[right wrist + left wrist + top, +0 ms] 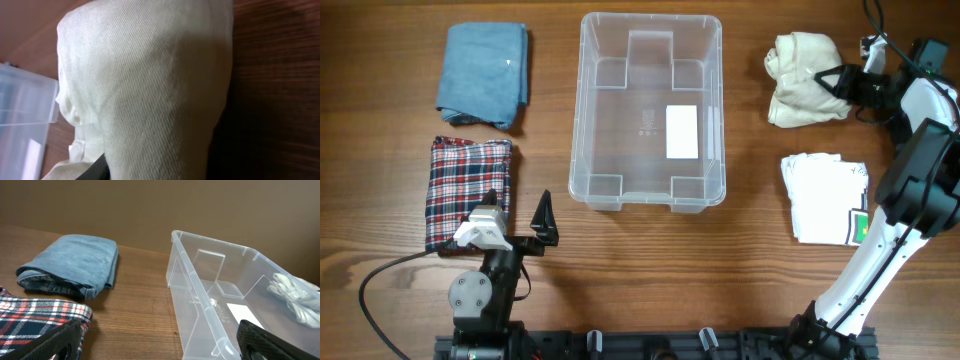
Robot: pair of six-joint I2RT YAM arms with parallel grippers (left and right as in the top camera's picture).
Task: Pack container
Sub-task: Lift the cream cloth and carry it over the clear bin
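The container (585, 100) is a clear plastic bin standing in the middle of the table, with only a white label (681, 132) on its floor. My right gripper (832, 80) is at the right edge of a folded cream cloth (798, 85) to the right of the bin. In the right wrist view the cream cloth (150, 90) fills the space between the jaws of my right gripper (165, 167), bunched and pressed. My left gripper (519, 206) hangs open near the front left, beside the bin's near corner (200, 300), and holds nothing (160, 330).
A folded blue cloth (483, 75) lies at the back left, with a red plaid cloth (465, 190) in front of it, under my left finger. A folded white cloth (825, 195) with a green tag lies at the right, close to the right arm's base link.
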